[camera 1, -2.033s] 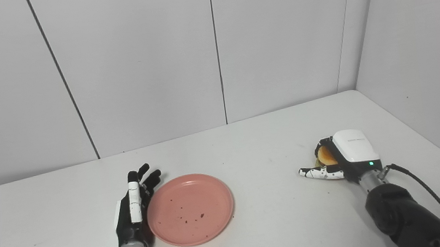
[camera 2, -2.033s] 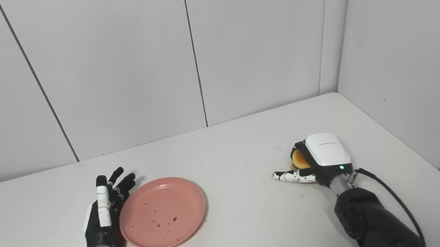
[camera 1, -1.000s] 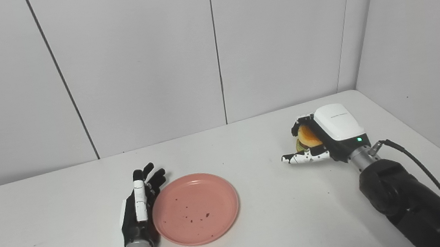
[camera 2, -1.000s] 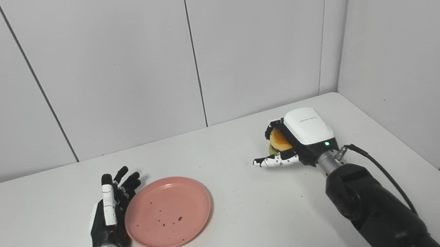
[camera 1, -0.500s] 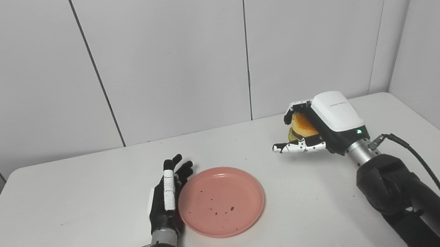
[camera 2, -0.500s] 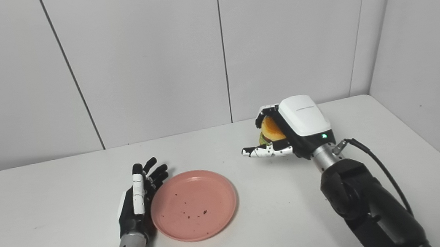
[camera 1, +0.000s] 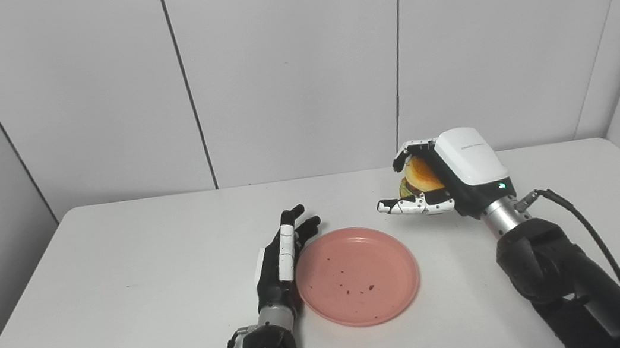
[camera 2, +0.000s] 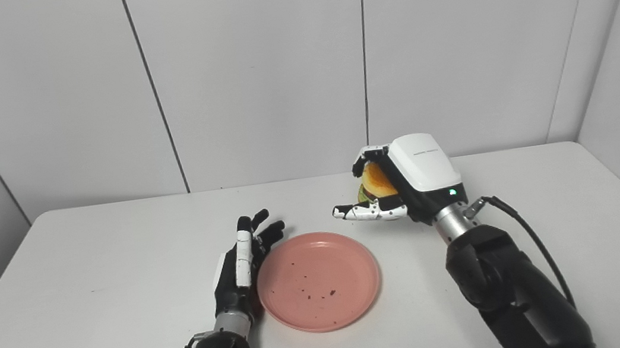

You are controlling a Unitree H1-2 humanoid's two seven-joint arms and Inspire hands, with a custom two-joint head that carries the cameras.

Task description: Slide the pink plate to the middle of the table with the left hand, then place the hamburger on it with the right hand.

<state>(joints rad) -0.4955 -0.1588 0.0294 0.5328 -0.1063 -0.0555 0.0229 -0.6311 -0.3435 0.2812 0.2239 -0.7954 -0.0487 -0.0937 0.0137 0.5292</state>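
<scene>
Left eye view puts the pink plate [camera 1: 357,275] near the middle of the worktop [camera 1: 120,283], so you can judge the sliding step as good as done. Your left hand [camera 1: 279,260] lies flat against the plate's left rim, palm side toward it, fingers [camera 1: 293,224] straight and spread, holding nothing. Whether it touches the rim or sits just beside it cannot be told from either view.

Your right hand [camera 1: 437,181] is raised above the worktop, beyond the plate's far right edge, and its fingers are curled round the hamburger [camera 1: 419,174]. You can see the orange bun and a strip of green under it between the upper fingers and the thumb, which sticks out toward the plate. The hamburger is therefore in the air, near the plate but not yet over it.

The step in hand looks like the carry. Next you need to bring the right hand left and toward you until the hamburger is above the plate's centre, then lower it and spread the fingers only once the bun rests on the pink surface. Mind the outstretched thumb: it leads the way and could catch the rim and shove the plate off its spot. Keeping the left hand at the rim would steady it.
</scene>
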